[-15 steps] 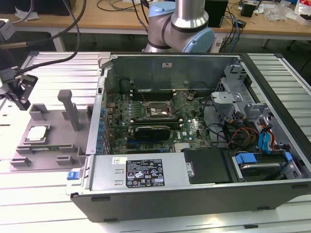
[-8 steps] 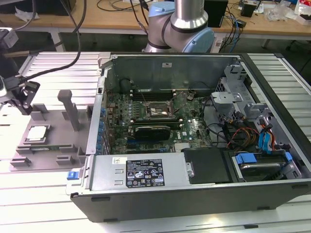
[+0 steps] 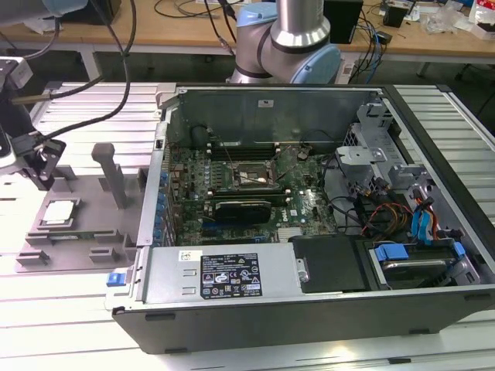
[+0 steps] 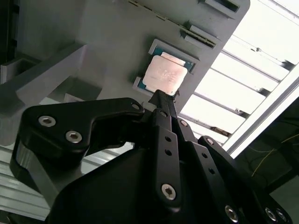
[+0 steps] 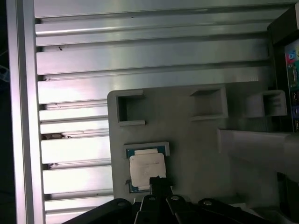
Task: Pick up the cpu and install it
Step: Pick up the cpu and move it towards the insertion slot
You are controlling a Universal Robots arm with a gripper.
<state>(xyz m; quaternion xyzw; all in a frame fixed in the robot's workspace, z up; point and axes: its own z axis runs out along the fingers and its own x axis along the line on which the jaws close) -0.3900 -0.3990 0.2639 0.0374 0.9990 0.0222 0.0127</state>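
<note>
Gripper [image 3: 39, 171] down low over the grey holder [image 3: 85, 232], out at the exterior view's left. There's your cpu [image 3: 60, 212], lying flat in a shallow square pocket of that holder, pale metal top facing up. The holder rests on the slatted metal table [image 3: 77, 325], just beside the open computer case [image 3: 309, 309].

In the second wrist view, the gripper [image 4: 160, 95] comes to a dark, narrow point right at the near edge of the cpu [image 4: 162, 75]. The first wrist view gives you the same picture: the gripper [image 5: 156, 179] is at the edge of the cpu [image 5: 147, 169]. You cannot tell whether it touches the chip, but it is closed. It has hold of nothing you can make out, and the cpu sits level in its pocket.

For writing, look at the top of the cpu in the second wrist view. There are faint markings there, too dim to read. In the case, a large black-and-white label [image 3: 232, 272] lies on the silver box nearest the camera, with a small white sticker [image 3: 189, 255] beside it, both in print too fine to read.

Deeper in the case you can see the dark square socket [image 3: 249, 179] on the green board, well apart from the cpu. A grey post [image 3: 112, 174] stands upright on the holder.
</note>
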